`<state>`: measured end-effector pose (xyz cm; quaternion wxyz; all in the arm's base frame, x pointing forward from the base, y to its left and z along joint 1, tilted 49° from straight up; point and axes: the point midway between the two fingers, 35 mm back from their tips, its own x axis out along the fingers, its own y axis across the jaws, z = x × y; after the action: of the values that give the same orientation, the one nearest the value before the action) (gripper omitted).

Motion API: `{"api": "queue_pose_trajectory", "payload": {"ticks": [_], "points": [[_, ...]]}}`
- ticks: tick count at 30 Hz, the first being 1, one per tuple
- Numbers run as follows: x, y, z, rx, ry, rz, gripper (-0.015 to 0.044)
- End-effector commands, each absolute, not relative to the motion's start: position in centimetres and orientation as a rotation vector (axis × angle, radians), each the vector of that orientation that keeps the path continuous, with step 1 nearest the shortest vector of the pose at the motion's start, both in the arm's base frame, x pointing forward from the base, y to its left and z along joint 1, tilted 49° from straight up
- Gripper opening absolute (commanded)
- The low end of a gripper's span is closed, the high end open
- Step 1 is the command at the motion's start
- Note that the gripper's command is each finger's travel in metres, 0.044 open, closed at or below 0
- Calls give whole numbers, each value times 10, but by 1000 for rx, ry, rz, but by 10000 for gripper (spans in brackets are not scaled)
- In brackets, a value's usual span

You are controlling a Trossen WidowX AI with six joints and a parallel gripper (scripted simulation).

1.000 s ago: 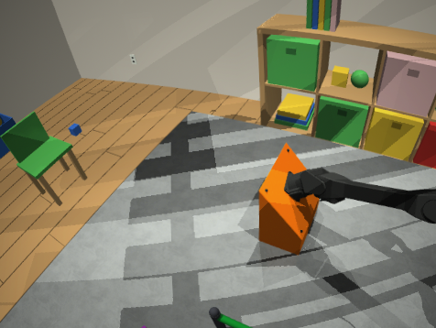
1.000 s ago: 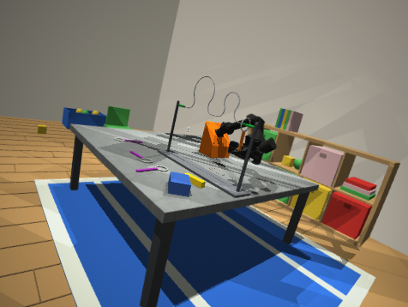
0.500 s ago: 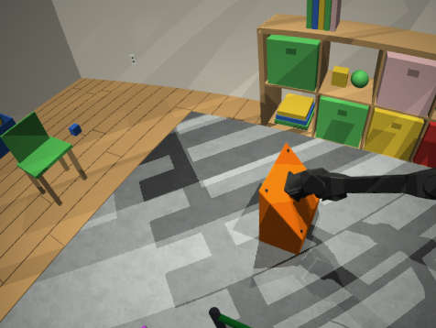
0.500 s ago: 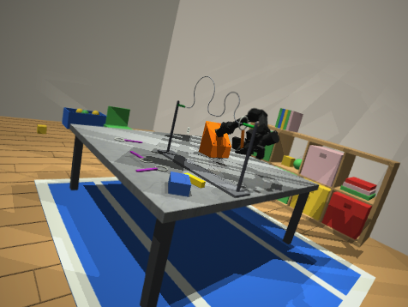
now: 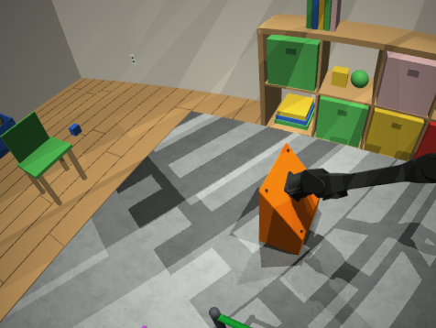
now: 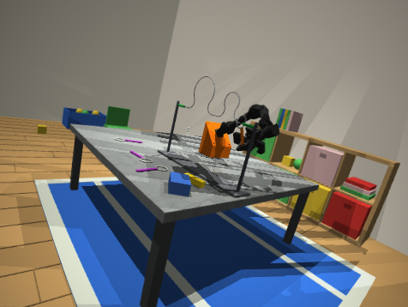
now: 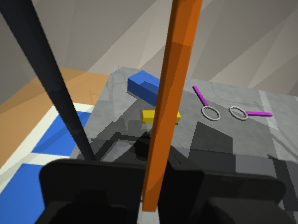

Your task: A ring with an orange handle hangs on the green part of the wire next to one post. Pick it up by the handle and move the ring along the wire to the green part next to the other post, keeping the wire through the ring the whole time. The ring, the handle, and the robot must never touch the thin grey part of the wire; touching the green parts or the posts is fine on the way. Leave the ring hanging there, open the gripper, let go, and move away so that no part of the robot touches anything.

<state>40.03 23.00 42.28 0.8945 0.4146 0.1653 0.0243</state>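
My gripper (image 6: pixel 243 143) (image 7: pixel 150 136) is shut on the orange handle (image 6: pixel 242 135) (image 7: pixel 172 90), which stands upright from the fingers. The small ring above it is around the wire near the inner end of the near post's green part (image 6: pixel 248 125); whether it touches the wire is too small to tell. The ring is out of the wrist view. The near post (image 6: pixel 248 163) (image 7: pixel 55 85) stands close beside the gripper. The grey wire (image 6: pixel 209 100) curves in tall bends to the other green part (image 6: pixel 182 105) (image 5: pixel 234 322) at the far post (image 6: pixel 172 129) (image 5: pixel 214 313).
An orange wedge block (image 5: pixel 279 208) (image 6: pixel 210 141) stands behind the wire, with a black arm part against it. A blue block (image 6: pixel 179 183) (image 7: pixel 142 90), a yellow block (image 6: pixel 196 181) (image 7: pixel 147 117) and magenta-handled rings (image 6: pixel 147 170) (image 7: pixel 259 114) lie on the table.
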Motion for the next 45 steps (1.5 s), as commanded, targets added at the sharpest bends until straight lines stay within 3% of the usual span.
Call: {"api": "queue_pose_trajectory", "payload": {"ticks": [1, 45], "points": [[400, 228, 412, 824, 367, 42, -150], [378, 103, 356, -23, 476, -211, -150]]}}
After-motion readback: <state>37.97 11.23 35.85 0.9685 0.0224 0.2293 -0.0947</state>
